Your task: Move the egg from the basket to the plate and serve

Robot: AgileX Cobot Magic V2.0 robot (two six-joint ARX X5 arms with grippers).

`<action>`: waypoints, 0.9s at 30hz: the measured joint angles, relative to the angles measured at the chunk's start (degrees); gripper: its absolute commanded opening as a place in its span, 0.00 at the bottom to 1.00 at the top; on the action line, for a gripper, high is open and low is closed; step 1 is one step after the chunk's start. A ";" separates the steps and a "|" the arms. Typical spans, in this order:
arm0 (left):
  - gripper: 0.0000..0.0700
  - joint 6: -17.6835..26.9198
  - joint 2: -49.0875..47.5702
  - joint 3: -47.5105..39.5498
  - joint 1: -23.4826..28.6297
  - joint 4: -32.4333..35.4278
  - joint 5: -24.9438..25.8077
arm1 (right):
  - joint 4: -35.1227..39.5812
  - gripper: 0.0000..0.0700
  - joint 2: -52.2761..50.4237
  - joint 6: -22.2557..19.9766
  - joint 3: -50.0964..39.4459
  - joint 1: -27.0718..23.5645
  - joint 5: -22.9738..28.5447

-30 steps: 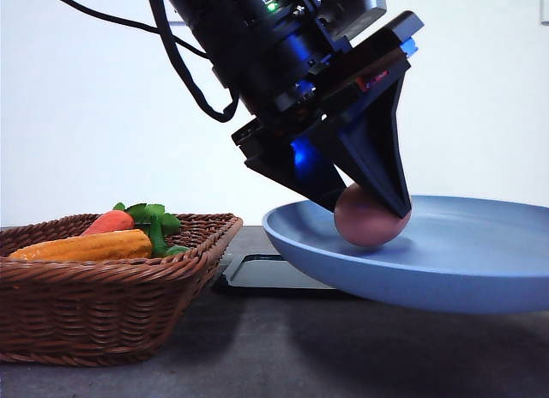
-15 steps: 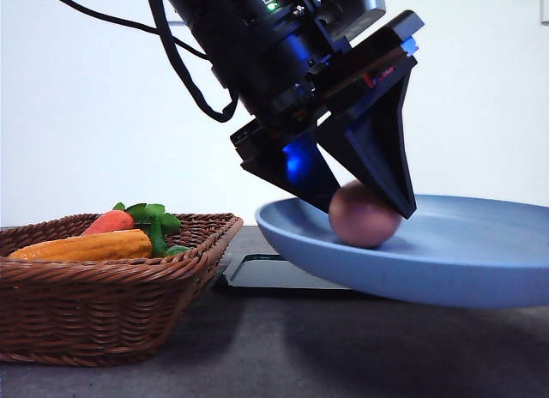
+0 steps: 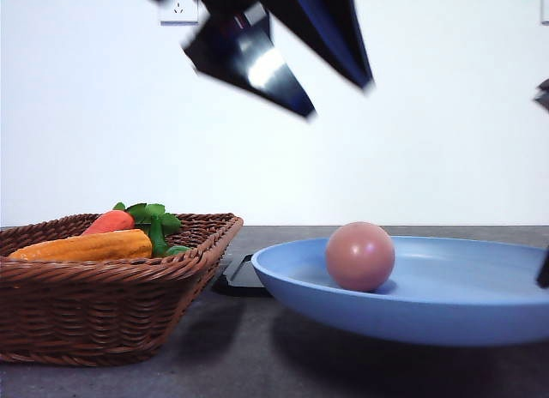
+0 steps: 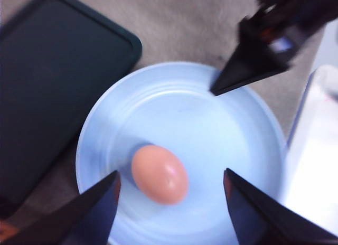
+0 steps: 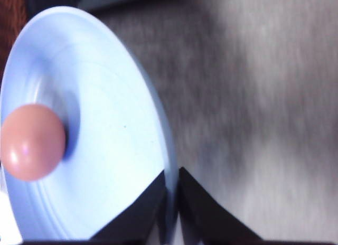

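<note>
The pinkish-brown egg point(image 3: 360, 256) lies loose on the light-blue plate point(image 3: 446, 308), left of the plate's middle. My left gripper point(image 3: 339, 99) hangs open well above it, blurred. In the left wrist view its fingers point(image 4: 95, 213) straddle the egg point(image 4: 159, 173) from above, nothing between them. My right gripper point(image 5: 171, 172) is shut on the plate's rim point(image 5: 168, 150), with the egg point(image 5: 31, 142) at the plate's other side. The wicker basket point(image 3: 103, 316) stands at the left.
An orange-red carrot point(image 3: 109, 221) and a yellow-orange corn cob point(image 3: 86, 245) with green leaves lie in the basket. A flat black tray point(image 4: 53, 97) lies on the grey table behind the plate, between basket and plate.
My left gripper has let go of the egg and risen clear of the plate. The egg stays on the plate, which now sits lower and more level.
</note>
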 measured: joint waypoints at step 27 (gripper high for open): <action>0.58 0.00 -40.98 0.00 2.15 -7.74 -17.80 | 5.69 0.00 43.34 -2.12 37.14 -3.91 0.10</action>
